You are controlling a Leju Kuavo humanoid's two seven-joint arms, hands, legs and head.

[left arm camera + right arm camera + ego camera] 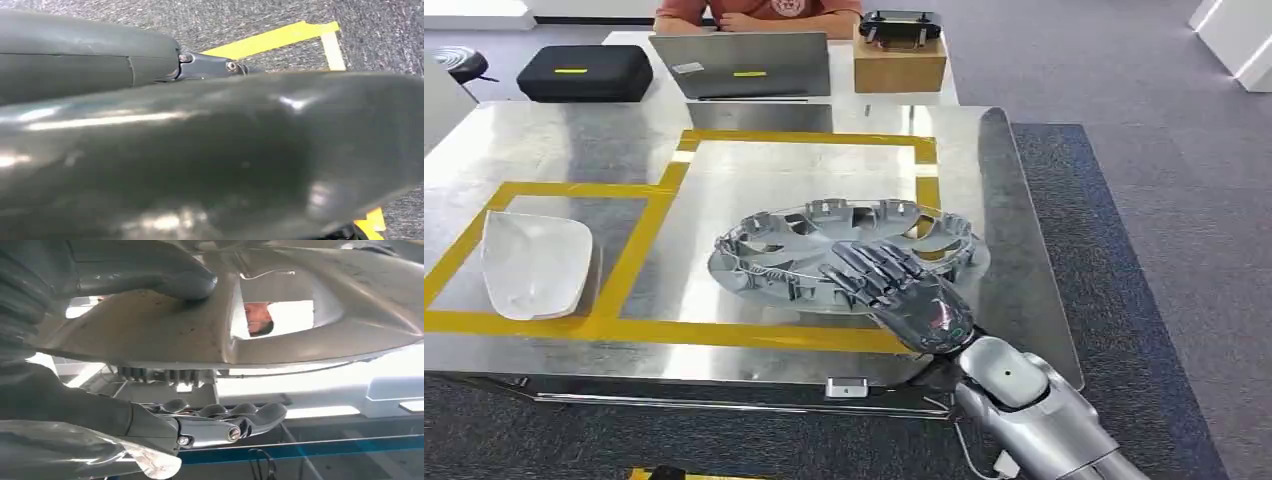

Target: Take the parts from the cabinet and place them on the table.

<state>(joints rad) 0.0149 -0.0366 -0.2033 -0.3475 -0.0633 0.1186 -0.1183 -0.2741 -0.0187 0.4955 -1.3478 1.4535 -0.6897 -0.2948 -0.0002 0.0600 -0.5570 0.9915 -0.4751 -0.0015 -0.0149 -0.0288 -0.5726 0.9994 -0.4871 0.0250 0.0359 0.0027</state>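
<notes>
A round silver part (824, 245) with ribs and cut-outs is held in my right hand just above the steel table (574, 140), partly over the larger yellow-taped square. My right hand (904, 290) reaches over its near rim, with the fingers (874, 265) stretched flat across its top. In the right wrist view the thumb (150, 280) presses one face of the part (165, 335) while the fingers (225, 420) run along the other side. A white curved part (532, 262) rests in the smaller taped square at the left. A dark finger of my left hand (210, 67) hangs above grey carpet; how that hand stands is unclear.
A person sits behind a laptop (742, 62) at the table's far side. A black case (584, 72) and a cardboard box (899, 62) with a black device on it stand there too. Yellow tape (270, 39) marks the carpet.
</notes>
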